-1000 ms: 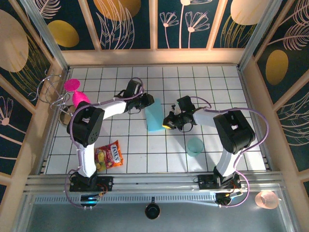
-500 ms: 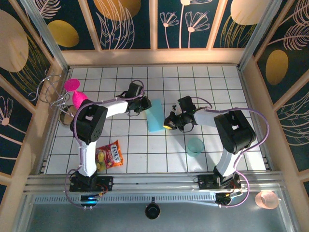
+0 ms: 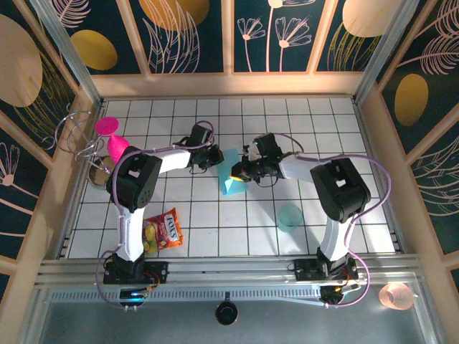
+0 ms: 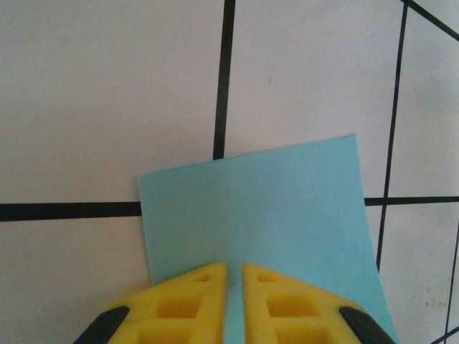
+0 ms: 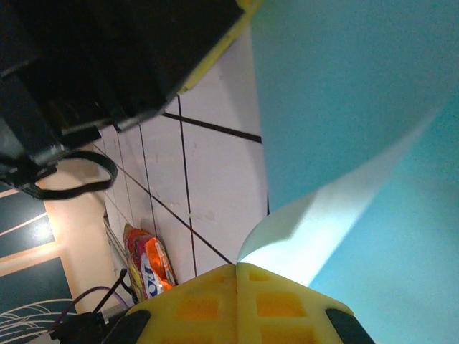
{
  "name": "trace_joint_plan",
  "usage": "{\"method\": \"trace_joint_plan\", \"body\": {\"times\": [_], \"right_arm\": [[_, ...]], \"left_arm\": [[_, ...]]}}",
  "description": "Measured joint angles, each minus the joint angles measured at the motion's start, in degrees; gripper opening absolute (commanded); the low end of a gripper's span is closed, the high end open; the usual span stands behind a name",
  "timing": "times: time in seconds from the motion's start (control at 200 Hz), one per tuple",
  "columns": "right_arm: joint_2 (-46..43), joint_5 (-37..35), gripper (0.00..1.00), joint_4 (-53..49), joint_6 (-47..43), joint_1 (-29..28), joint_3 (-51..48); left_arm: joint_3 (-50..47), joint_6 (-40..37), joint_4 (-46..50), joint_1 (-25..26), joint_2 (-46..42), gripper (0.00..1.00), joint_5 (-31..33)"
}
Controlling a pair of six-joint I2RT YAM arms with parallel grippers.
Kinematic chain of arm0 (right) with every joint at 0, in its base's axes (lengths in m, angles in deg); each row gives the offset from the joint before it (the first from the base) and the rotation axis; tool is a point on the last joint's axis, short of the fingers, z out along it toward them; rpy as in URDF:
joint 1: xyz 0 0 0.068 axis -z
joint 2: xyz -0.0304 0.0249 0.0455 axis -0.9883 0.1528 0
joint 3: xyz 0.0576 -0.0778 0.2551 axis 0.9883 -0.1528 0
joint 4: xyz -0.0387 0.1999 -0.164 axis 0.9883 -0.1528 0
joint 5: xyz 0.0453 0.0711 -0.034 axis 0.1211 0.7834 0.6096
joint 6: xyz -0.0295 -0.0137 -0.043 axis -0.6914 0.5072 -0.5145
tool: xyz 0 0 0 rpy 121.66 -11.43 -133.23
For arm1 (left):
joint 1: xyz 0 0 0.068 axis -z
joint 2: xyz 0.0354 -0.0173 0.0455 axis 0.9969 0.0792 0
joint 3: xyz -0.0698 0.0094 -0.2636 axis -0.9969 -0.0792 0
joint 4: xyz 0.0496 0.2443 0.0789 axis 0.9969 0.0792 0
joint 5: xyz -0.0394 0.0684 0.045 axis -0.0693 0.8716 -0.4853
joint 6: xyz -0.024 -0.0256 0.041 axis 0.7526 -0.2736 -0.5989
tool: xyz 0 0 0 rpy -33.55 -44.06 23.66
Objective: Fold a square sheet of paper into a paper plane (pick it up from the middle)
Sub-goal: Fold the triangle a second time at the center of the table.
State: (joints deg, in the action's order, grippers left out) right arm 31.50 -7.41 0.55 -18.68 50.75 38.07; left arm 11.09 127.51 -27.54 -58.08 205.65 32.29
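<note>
Right gripper [image 5: 237, 266]: yellow fingers pressed tip to tip, no gap, pinching a flap of the square sheet of paper [image 5: 344, 93], the flap curling pale and lit out of the tips and arching over the rest of the sheet. Left gripper [image 4: 234, 272]: narrow, only a thin slit between the yellow fingers [image 4: 179, 308], set low over the edge of the sheet nearest that wrist camera; pinching or merely pressing down, impossible to tell. Between the two grippers, from above, the light-blue sheet near the middle of the worktop [image 3: 323, 122], a little toward the far edge. Left part flat on the white tiles, covering a crossing of black grout lines; right side still on the tiles, only a flap lifted in the right gripper's grip. Further out, toward the near edge and right of the middle, a translucent teal cup [image 3: 290, 216], upright, well apart from the sheet. Toward the near left corner, a red-and-yellow snack packet [image 3: 163, 231], just beside the left arm's upright link. At the left edge, a pink cup-like thing [image 3: 113, 140] next to a wire rack [image 3: 75, 136].
</note>
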Motion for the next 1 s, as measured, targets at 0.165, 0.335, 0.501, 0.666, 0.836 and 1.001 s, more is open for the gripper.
{"method": "trace_joint_plan", "body": {"times": [0.165, 0.335, 0.501, 0.666, 0.836, 1.001], "right_arm": [[2.93, -0.7, 0.0, 1.75, 1.05, -0.66, 1.36], [4.42, -3.39, 0.0, 2.43, 2.45, -1.62, 1.42], [5.18, -5.53, 0.0, 3.34, 3.72, -1.92, 1.7], [5.38, -6.91, 0.0, 4.76, 4.83, -1.95, 1.7], [6.43, -7.39, 0.0, 5.31, 5.35, -2.21, 2.21], [7.1, -7.39, 0.0, 5.27, 5.31, -2.75, 3.02]], "left_arm": [[-0.09, 0.0, -0.28, 0.0, 0.0, 0.14, -0.02], [-0.2, 0.0, -0.44, 0.0, 0.0, 0.14, -0.04], [-0.37, -0.02, -0.92, 0.0, 0.0, 0.14, -0.13], [-0.48, -0.02, -1.25, 0.0, 0.0, 0.14, -0.24], [-0.59, -0.02, -1.42, -0.04, -0.02, 0.14, -0.48], [-0.59, -0.02, -1.44, -0.04, 0.0, 0.14, -0.5]]}}
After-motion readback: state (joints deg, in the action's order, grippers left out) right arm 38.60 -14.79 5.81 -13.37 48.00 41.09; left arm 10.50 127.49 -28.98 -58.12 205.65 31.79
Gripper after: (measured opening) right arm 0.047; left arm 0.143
